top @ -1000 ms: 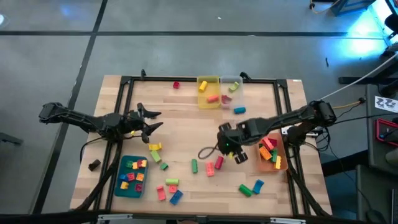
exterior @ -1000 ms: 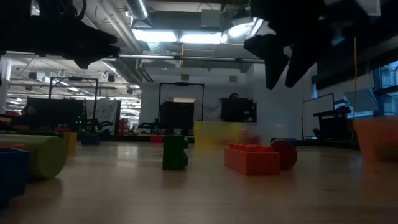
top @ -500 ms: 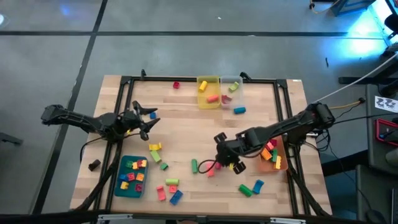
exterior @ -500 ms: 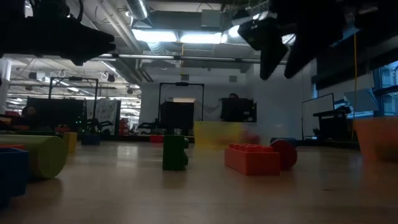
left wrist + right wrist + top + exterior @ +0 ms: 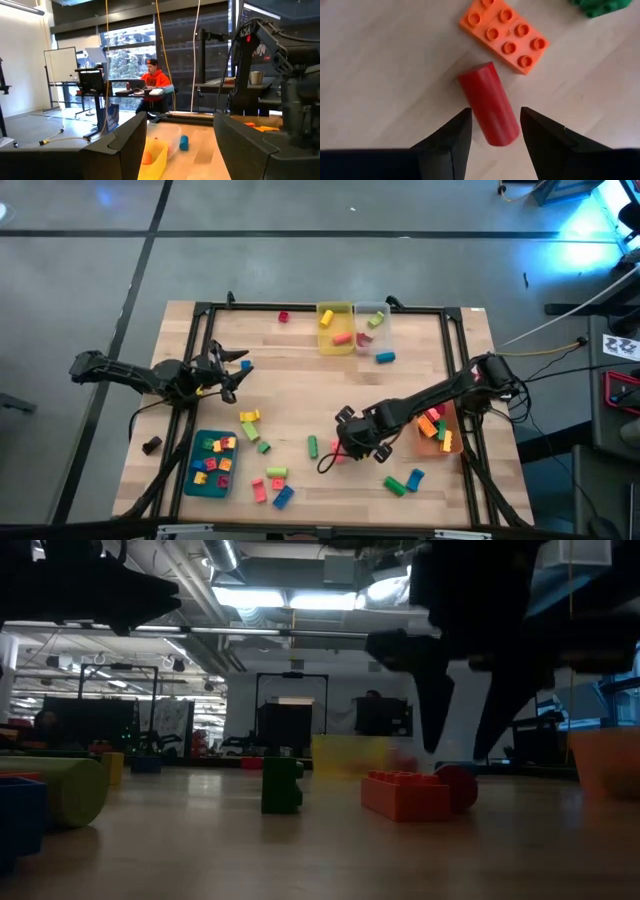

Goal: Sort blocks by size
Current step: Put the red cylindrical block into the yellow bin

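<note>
My right gripper (image 5: 350,442) hangs open, pointing down over a red cylinder block (image 5: 490,107) that lies on its side on the table. In the right wrist view the two fingers stand on either side of the cylinder's near end. The low view shows their tips (image 5: 435,740) above the table, touching nothing. An orange brick (image 5: 505,32) lies beside the cylinder, studs up. Other blocks lie scattered, such as a green one (image 5: 313,446) and a yellow one (image 5: 249,416). My left gripper (image 5: 232,375) waits open, raised over the table's left side.
A yellow bin (image 5: 335,328) and a clear bin (image 5: 370,325) stand at the far edge. A teal bin (image 5: 212,462) with blocks sits near left, an orange bin (image 5: 438,428) with blocks at the right. More blocks (image 5: 396,485) lie near the front. A person sits beyond the table.
My right gripper has gone down and toward the table's near left, from beside the orange bin to over the red cylinder and orange brick. It has rolled about its own axis on the way. Its fingers have stayed open. No block has moved.
</note>
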Robot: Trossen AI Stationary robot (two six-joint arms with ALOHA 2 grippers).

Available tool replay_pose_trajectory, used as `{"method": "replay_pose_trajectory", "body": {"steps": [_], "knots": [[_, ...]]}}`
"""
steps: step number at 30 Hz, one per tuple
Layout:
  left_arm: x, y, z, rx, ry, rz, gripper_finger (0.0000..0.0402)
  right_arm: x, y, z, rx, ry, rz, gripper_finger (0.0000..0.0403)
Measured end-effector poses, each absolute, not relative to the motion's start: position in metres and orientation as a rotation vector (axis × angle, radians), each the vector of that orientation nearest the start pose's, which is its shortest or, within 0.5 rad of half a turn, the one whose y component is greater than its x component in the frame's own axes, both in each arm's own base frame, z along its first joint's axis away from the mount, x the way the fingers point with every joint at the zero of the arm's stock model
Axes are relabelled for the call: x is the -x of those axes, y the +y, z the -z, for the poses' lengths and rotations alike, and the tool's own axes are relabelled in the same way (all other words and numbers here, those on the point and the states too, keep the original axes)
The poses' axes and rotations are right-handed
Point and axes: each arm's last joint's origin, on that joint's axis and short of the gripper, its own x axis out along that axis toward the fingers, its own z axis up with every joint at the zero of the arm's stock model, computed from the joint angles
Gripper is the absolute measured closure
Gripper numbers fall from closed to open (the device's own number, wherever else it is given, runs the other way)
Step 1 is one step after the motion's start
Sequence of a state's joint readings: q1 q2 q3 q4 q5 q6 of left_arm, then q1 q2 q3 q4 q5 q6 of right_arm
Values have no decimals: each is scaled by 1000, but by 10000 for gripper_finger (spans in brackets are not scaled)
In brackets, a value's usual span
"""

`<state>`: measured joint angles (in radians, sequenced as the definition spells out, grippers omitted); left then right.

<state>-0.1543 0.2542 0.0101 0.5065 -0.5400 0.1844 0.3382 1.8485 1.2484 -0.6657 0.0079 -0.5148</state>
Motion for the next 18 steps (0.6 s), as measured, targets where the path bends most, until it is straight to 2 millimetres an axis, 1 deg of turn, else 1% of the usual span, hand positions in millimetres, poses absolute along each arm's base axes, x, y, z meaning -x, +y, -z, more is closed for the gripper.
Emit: {"method": "replay_pose_trajectory", "body": {"steps": [7,8,11,13,15,18], "knots": [[-107,-2,-192,-91,-203,-403,188,-344,118,-146,709,1235,-624,233],[-107,-2,-192,-91,-203,-403,188,-345,118,-144,724,1236,-613,233],[-108,-2,-191,-82,-193,-401,188,-347,117,-142,747,1247,-581,239],[-108,-2,-190,-76,-184,-399,188,-348,114,-143,741,1253,-573,253],[-108,-2,-188,-62,-175,-397,188,-352,112,-147,744,1265,-555,269],[-109,-2,-187,-43,-163,-394,188,-359,104,-156,754,1277,-508,269]]}}
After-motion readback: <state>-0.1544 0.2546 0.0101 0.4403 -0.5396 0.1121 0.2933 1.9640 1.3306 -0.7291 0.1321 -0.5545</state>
